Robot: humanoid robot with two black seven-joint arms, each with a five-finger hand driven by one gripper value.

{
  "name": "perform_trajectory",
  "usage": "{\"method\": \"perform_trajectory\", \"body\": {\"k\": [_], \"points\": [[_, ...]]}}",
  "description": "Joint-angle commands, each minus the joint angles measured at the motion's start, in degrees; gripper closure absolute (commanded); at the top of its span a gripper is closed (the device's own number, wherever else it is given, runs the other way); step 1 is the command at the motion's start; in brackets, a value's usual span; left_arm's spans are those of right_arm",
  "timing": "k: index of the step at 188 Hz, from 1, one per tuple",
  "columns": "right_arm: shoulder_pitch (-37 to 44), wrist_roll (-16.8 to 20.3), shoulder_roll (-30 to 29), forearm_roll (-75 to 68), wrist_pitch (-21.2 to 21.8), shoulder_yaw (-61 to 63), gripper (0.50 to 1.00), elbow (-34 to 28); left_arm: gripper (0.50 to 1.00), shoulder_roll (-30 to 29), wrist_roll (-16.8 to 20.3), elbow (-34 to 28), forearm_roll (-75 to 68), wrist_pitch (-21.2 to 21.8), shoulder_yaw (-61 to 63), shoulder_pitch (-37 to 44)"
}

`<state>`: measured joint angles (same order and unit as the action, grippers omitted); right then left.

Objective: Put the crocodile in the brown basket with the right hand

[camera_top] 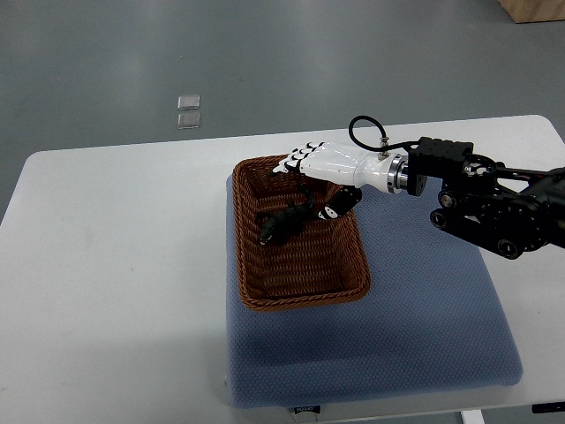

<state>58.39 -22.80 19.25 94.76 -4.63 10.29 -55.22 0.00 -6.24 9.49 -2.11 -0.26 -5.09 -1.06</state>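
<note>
Currently the crocodile (284,223) lies inside the brown basket (300,291); the right hand (322,170) hovers above, fingers (296,162) extended, gripping nothing. Risk: a withdrawing thumb may snag the crocodile.

Single top view: looks steeply down from a side other than mine onto the white table (115,265), held far enough back to show its far edge and floor (265,62) beyond.

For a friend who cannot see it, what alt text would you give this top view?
A robot's white right hand reaches in from the right over a brown wicker basket, where a dark toy crocodile lies just below its fingers. The basket sits on a blue-grey mat on a white table.
</note>
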Motion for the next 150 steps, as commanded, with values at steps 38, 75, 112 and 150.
{"method": "perform_trajectory", "body": {"k": [38,75,112,150], "points": [[-0.7,0.7,1.0,-1.9,-0.3,2.7,0.576,0.8,0.500,0.0,0.0,0.0,0.0,0.0,0.0,0.0],[-4.2,1.7,1.2,-13.0,0.2,11.4,0.576,3.9,0.500,0.0,0.0,0.0,0.0,0.0,0.0,0.0],[-8.4,2.8,1.4,-31.0,0.3,18.5,0.576,9.0,0.500,0.0,0.0,0.0,0.0,0.0,0.0,0.0],[-10.6,4.5,2.2,-53.5,0.1,20.6,0.576,15.1,0.500,0.0,0.0,0.0,0.0,0.0,0.0,0.0]]}}
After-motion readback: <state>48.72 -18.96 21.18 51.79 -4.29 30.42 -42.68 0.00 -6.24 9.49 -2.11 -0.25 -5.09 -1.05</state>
